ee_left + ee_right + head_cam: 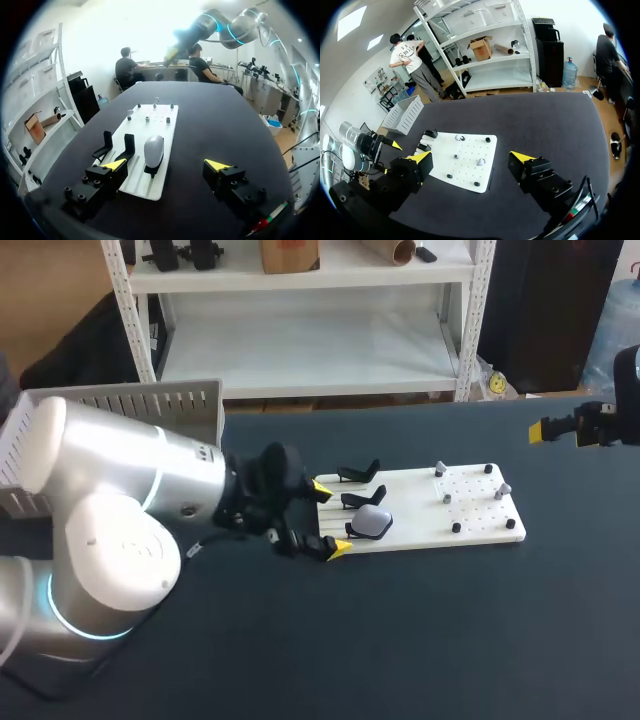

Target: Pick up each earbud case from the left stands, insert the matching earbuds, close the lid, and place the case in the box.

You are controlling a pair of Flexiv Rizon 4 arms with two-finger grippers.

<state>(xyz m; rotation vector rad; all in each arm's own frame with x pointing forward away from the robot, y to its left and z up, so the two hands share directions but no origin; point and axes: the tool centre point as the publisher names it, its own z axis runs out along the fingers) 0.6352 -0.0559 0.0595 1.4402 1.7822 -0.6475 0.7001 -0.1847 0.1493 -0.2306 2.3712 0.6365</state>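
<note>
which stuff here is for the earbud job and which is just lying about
For the job: earbud case, black stands, earbuds, white board, grey box, left hand.
Lying about: cardboard tube on the shelf.

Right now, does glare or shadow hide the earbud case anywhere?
Head view: even light, earbud case plain against the white board. Left wrist view: glare only beyond the table, case clear. Right wrist view: no glare, case too small to tell.

Left hand (330, 518), right hand (565, 433) open, latter apparently raised
</note>
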